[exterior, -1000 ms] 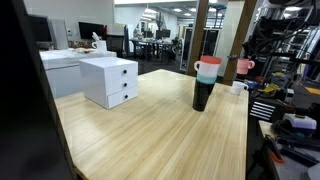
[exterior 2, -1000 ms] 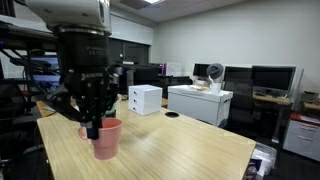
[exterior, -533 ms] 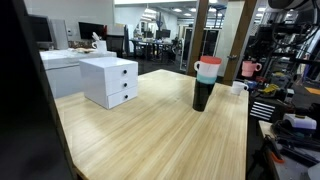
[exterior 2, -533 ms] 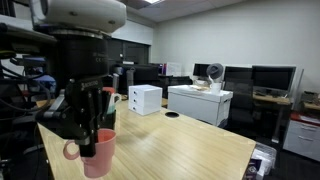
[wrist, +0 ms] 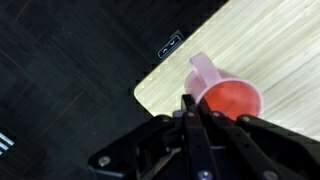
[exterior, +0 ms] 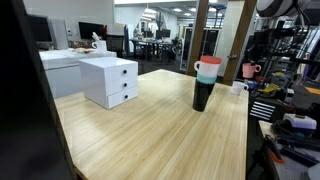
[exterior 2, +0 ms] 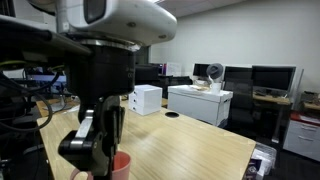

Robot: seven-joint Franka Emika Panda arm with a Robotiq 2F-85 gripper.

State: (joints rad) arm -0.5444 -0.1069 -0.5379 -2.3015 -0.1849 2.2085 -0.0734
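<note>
One pink mug (wrist: 230, 100) is pinched at its rim by the robot's gripper (wrist: 192, 110), jaws closed tight on the wall, per wrist view. The mug is at a corner of the light-wood table (wrist: 285, 40), just inside the edge, handle toward the dark carpet (wrist: 70, 60). It hangs clear of the wood. In an exterior view, a white drawer unit (exterior: 110, 80) & a black tumbler w/ stacked coloured cups (exterior: 205, 82) stand on the table, well apart from the mug.
</note>
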